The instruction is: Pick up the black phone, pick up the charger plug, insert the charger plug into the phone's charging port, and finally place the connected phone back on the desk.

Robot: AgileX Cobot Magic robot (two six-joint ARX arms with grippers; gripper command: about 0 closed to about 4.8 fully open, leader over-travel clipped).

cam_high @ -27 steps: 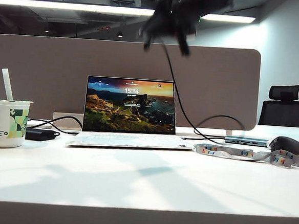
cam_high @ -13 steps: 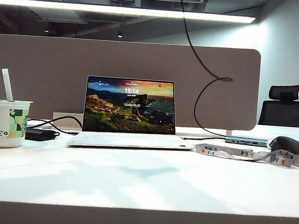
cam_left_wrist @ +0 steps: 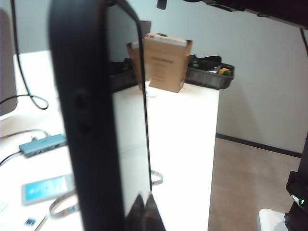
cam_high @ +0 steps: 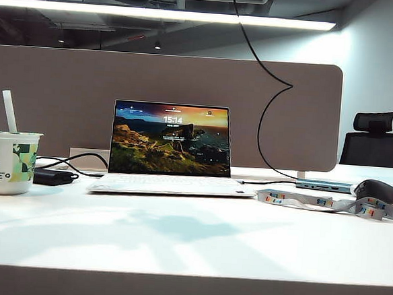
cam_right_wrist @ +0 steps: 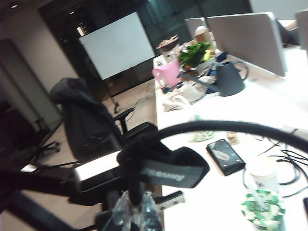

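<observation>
— Phone's up in the air, yes? I see only a dark shape at the very top of the room view.

— Right. The black phone (cam_left_wrist: 89, 120) stands on edge in the left hand (cam_left_wrist: 144, 211), whose clear fingertips (cam_left_wrist: 155, 217) are pinched shut on its lower end, high above the counter (cam_high: 189, 248).

— And the right hand?

— Right hand (cam_right_wrist: 132, 211) is also raised out of the room view, its fingers closed on the thin black cable (cam_right_wrist: 231, 129). A dark strap wrapped on the cable sits just above the fingertips. The charger plug itself I can't make out.

— Where does the cable run?

— From the top of the room view it drops in a curve past the taupe divider panel (cam_high: 65, 98) and reaches the counter to the right of the laptop (cam_high: 173, 149).

— What else lies there?

— A paper cup (cam_high: 8, 161) on the left, a black power brick (cam_high: 53, 176) beside it, a coloured lanyard (cam_high: 327, 202) and a dark mouse (cam_high: 381, 193) on the right.
</observation>
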